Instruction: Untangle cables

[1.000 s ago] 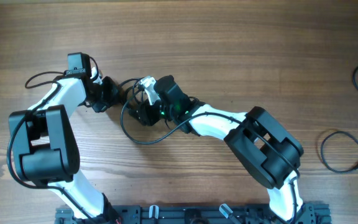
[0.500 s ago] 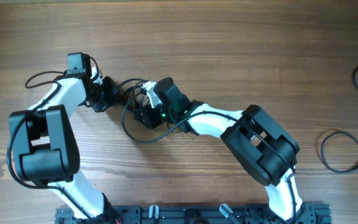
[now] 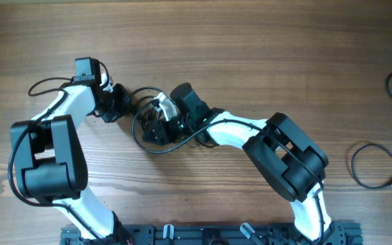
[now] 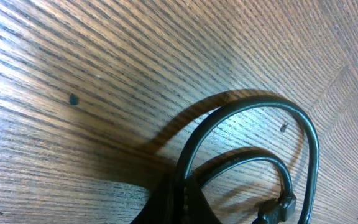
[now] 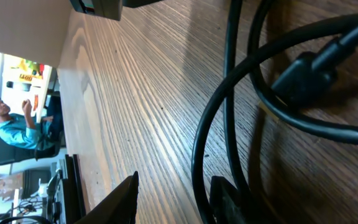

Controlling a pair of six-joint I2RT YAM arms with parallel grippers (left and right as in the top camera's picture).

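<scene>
Two arms stand at the one tabletop point(image 3: 250, 41): the left arm point(image 3: 70, 105) and the right arm point(image 3: 240, 133). Each ends in one gripper, the left gripper point(image 3: 128, 102) and the right gripper point(image 3: 152, 126). There is one tangle of cables point(image 5: 231, 74) (strands too knotted to count). Two loose cables lie apart from it: a looped cable point(image 3: 354, 167) and an edge cable point(image 3: 389, 87). One person point(image 5: 8, 127) is in view.

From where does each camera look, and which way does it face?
Overhead: above the brown wooden table, facing straight down; white-and-black left arm and right arm show.
Left wrist: near the wood, facing a thin black cable loop; fingers unclear.
Right wrist: low, looking along the table; two dark fingertips show.
Shared: every view shows black cables on wood.
</scene>
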